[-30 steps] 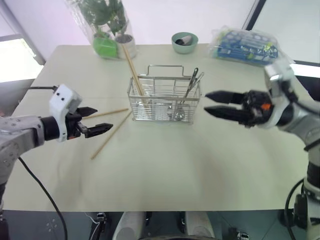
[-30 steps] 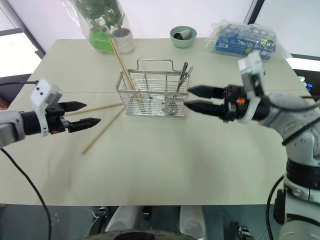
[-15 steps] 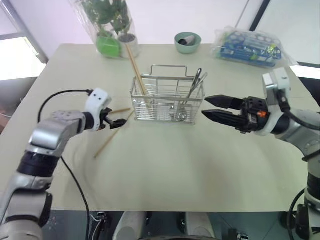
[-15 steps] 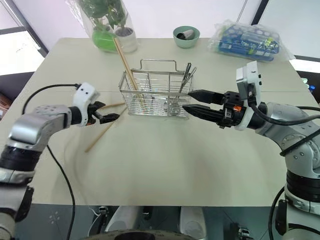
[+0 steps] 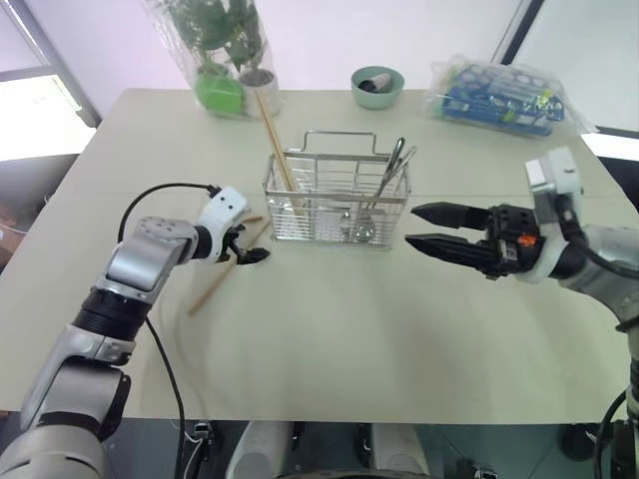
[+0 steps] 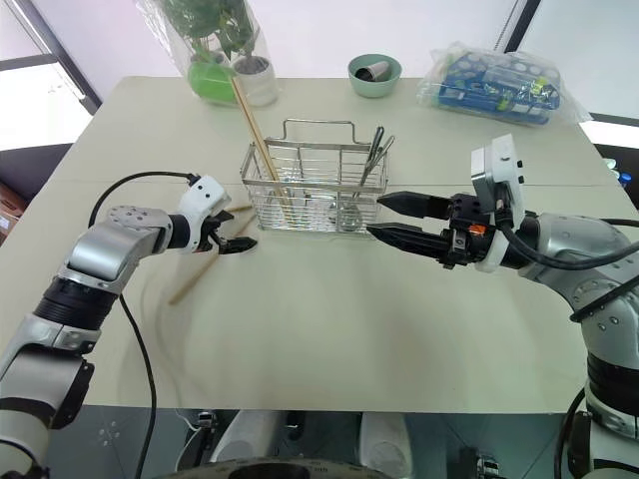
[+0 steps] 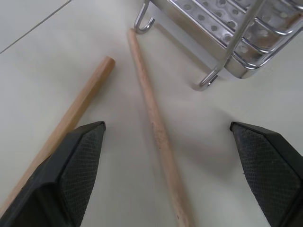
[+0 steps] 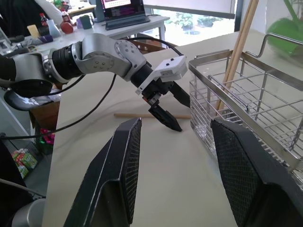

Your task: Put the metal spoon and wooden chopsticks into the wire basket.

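- While two wooden chopsticks (image 7: 156,132) lie on the surface (image 5: 329,329) just beside the wire basket (image 5: 336,198), the left end effector (image 5: 248,249) is low over them, its fingers spread wide with one stick between them, gripping nothing.
- More chopsticks lean upright in the basket's left end.
- The metal spoon (image 5: 391,172) stands in the basket's right end, leaning on the rim with other steel cutlery.
- The right end effector (image 5: 421,227) hovers just right of the basket, pointing at it, fingers apart and empty.
- A green bowl (image 5: 377,86) sits at the far edge.
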You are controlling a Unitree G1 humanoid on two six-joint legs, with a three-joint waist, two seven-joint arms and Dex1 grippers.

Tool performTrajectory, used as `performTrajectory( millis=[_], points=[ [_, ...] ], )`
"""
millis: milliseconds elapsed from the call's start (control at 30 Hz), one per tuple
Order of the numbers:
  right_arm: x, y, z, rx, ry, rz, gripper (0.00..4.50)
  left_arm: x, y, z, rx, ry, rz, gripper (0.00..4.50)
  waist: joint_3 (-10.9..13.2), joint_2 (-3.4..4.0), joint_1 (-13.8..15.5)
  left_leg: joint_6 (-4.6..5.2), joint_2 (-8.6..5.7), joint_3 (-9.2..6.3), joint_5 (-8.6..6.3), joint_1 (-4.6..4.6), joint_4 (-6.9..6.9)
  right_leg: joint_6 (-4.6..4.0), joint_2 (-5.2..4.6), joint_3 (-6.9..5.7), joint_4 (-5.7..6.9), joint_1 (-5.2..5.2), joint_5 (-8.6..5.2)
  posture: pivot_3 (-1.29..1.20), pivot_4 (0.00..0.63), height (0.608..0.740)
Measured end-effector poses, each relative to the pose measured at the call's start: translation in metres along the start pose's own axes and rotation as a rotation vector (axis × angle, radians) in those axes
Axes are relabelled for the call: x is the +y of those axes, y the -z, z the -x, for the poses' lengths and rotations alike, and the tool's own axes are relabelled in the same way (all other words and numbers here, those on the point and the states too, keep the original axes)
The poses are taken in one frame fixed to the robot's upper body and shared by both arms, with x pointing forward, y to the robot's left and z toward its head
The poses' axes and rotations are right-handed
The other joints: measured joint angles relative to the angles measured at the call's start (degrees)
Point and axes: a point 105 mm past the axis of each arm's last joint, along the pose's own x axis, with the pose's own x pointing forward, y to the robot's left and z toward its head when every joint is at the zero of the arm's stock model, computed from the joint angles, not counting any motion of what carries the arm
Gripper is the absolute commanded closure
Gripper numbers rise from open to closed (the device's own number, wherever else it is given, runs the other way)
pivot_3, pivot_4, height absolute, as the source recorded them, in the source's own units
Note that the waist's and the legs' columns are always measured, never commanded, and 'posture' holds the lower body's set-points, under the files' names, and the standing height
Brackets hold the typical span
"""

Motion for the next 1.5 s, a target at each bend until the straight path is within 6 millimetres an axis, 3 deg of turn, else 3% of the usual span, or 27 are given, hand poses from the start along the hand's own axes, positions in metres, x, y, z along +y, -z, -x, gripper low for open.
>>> performTrajectory(
  millis=[200, 467, 600, 833, 1000, 1100, 1267, 1500],
  points=[
    [0.0, -0.001, 0.001, -0.002, 0.002, 0.008, 2.09, -0.003, -0.003, -0.003, -0.022, 0.001, -0.004, 4.42, -0.1, 0.01, 0.0, 0.0, 0.0, -0.01, 0.0, 0.06, 0.07, 0.01, 0.0, -0.02, 0.0, 0.13, 0.02, 0.0, 0.15, 0.687],
    [0.001, -0.003, 0.002, -0.004, -0.018, 0.02, 2.09, 0.013, 0.005, 0.006, -0.004, -0.107, 0.075, 4.49, -0.1, 0.02, -0.2, 0.01, 0.02, -0.01, 0.0, 0.04, 0.07, 0.03, 0.03, -0.02, 0.01, 0.07, 0.04, 0.0, 0.15, 0.687],
    [0.0, -0.003, 0.003, 0.002, -0.016, 0.043, 2.09, 0.022, 0.011, 0.021, -0.024, -0.177, 0.166, 4.49, -0.1, -0.03, -0.7, 0.01, 0.05, -0.02, 0.0, -0.02, 0.05, 0.04, 0.05, -0.03, 0.02, -0.02, 0.04, 0.0, 0.15, 0.687],
    [-0.007, 0.001, 0.002, 0.011, -0.004, 0.041, 2.09, 0.03, -0.019, 0.056, -0.147, -0.265, 0.216, 4.49, 0.0, -0.1, -0.1, 0.01, 0.03, -0.02, 0.0, -0.04, 0.07, 0.05, 0.04, -0.04, 0.02, -0.02, 0.05, 0.0, 0.15, 0.687],
    [-0.01, 0.001, -0.001, 0.003, -0.003, 0.042, 2.09, 0.019, -0.019, 0.047, -0.127, -0.227, 0.232, 4.49, 0.0, -0.1, 0.1, 0.0, 0.01, -0.02, 0.0, -0.05, 0.09, 0.05, 0.04, -0.04, 0.01, 0.01, 0.05, 0.0, 0.15, 0.687],
    [-0.011, 0.0, -0.005, -0.001, -0.007, 0.047, 2.09, 0.003, -0.018, 0.031, -0.094, -0.165, 0.218, 3.66, 0.0, -0.1, 0.0, 0.0, 0.01, -0.02, 0.0, -0.06, 0.1, 0.06, 0.04, -0.04, 0.01, -0.01, 0.05, 0.0, 0.15, 0.687],
    [-0.012, -0.001, -0.005, -0.004, 0.008, 0.051, 2.09, -0.009, -0.02, 0.021, -0.068, -0.113, 0.182, 1.18, 0.0, -0.1, -0.1, 0.0, 0.02, -0.02, 0.0, -0.06, 0.1, 0.05, 0.05, -0.04, 0.02, -0.02, 0.05, 0.0, 0.15, 0.687],
    [-0.015, -0.003, -0.003, -0.016, 0.042, 0.045, 2.09, -0.013, -0.011, 0.017, 0.006, -0.077, 0.156, 1.18, 0.0, -0.1, 0.0, 0.01, 0.02, -0.02, 0.0, -0.05, 0.1, 0.05, 0.05, -0.04, 0.02, -0.01, 0.05, 0.0, 0.15, 0.687]
  ],
)
